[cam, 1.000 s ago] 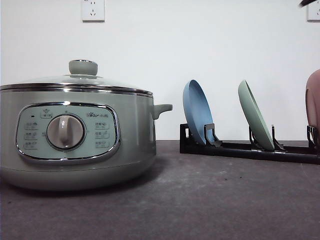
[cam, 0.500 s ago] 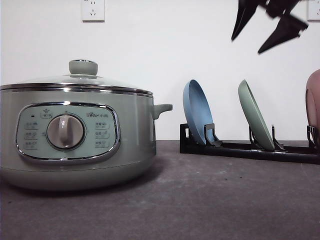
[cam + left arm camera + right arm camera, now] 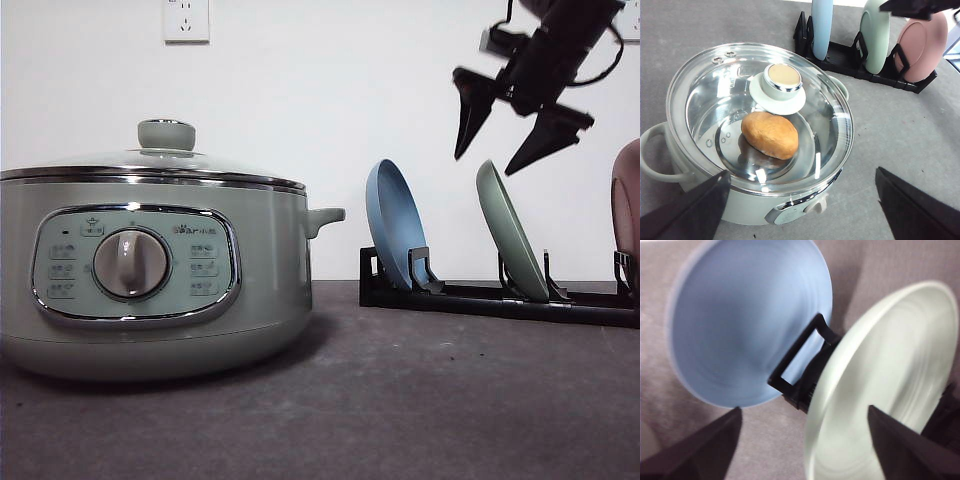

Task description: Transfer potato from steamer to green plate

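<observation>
Overhead, your right gripper [image 3: 488,165] hung with its jaws spread wide just above the green plate [image 3: 511,232], which stood on edge in the rack [image 3: 480,297]. Your left gripper [image 3: 800,210] was also wide open above the steamer [image 3: 705,165]. The potato [image 3: 770,135] lay inside under the closed glass lid [image 3: 715,95].

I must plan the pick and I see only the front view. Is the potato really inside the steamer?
Observer: Yes. The left wrist view shows the potato lying on the steamer's floor, under the glass lid.
Operator: Which plate stands at the far right of the rack?
Observer: A pink plate, beside the green plate.
Operator: Is the left gripper open?
Observer: Yes, the left gripper is open above the lid.
</observation>
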### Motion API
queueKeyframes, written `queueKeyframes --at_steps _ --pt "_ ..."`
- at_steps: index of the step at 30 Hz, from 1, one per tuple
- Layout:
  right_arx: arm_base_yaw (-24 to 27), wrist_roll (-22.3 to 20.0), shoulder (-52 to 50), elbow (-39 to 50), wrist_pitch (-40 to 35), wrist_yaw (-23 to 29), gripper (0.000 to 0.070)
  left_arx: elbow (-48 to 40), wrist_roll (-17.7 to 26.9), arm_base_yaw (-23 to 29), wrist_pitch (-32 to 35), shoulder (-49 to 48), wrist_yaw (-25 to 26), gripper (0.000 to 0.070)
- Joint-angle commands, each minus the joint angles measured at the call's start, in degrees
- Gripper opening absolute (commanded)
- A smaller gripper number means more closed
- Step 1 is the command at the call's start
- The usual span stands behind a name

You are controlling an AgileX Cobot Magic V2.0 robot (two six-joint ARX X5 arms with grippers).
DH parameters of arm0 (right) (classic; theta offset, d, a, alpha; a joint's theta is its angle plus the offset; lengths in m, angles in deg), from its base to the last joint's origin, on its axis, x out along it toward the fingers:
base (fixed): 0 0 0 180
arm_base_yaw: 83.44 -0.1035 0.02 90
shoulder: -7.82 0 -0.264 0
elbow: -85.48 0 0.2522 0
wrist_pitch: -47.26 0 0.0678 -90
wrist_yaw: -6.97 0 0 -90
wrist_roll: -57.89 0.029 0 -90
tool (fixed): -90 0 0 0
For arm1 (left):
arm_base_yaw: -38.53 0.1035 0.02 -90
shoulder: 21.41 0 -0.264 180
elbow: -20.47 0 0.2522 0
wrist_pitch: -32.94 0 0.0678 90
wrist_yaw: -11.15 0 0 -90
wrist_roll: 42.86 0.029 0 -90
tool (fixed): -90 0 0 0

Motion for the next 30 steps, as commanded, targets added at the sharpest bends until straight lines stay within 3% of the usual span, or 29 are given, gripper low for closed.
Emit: queueKeyframes --at_steps 1,6,11,15,30 --pt "-0.42 0.59 1.73 -1.57 -0.80 0.22 0.0431 1.31 0.63 -0.11 0.39 0.26 0.20 0.0595" --pt "-0.49 0.59 3.29 -1.57 -0.87 0.28 0.0352 1.31 0.61 -0.11 0.26 0.26 0.20 0.0595" --pt "-0.47 0.57 3.31 -1.57 -1.09 1.96 0.0126 1.31 0.65 -0.11 0.09 0.26 0.20 0.0595" --pt "-0.36 0.59 3.29 -1.57 -1.09 1.88 0.0013 1.31 0.63 -0.11 0.07 0.26 0.20 0.0595" --pt "-1.02 0.57 -3.88 -3.85 -0.22 0.53 0.0004 1.31 0.68 -0.11 0.08 0.31 0.20 0.0595"
